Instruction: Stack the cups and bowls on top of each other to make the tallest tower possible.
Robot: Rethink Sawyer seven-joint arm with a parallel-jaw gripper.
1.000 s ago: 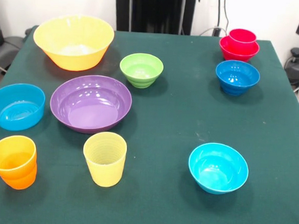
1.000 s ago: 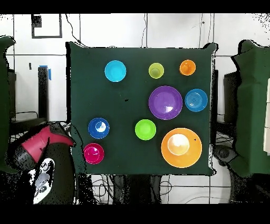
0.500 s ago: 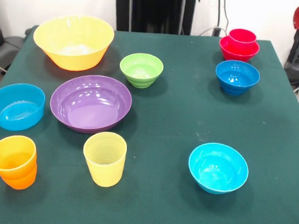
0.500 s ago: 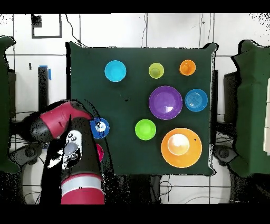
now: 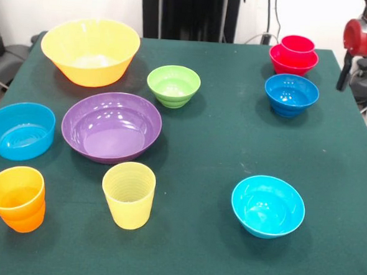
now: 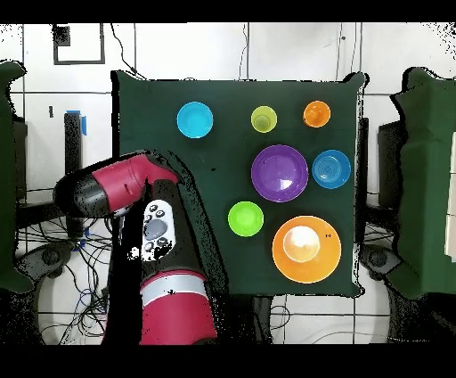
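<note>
The tower (image 5: 294, 54) — a red cup nested in a small red bowl — stands at the far right corner of the bench (image 5: 214, 145) in the front view, with the dark blue bowl (image 5: 291, 94) just in front of it. The other pieces are spread well apart: the cyan bowl (image 5: 268, 205) near the front right, the pale yellow cup (image 5: 129, 194) and orange cup (image 5: 16, 198) along the front left, the light blue bowl (image 5: 19, 130) at the left edge, the purple bowl (image 5: 112, 125) beside it, the lime green bowl (image 5: 173, 85) near the middle and the large yellow-orange bowl (image 5: 90, 50) at the far left.

The red arm (image 6: 116, 185) shows with its gripper at the front view's right edge, just off the bench beside the tower. From above it covers that corner, hiding the tower and the blue bowl. The gripper itself I can pick out in the front view, its black fingers apart.

What the next move likely turns on: the arm is nearest the tower and the dark blue bowl, while every other loose piece lies across the bench from it — probably a long reach for any cup.
</note>
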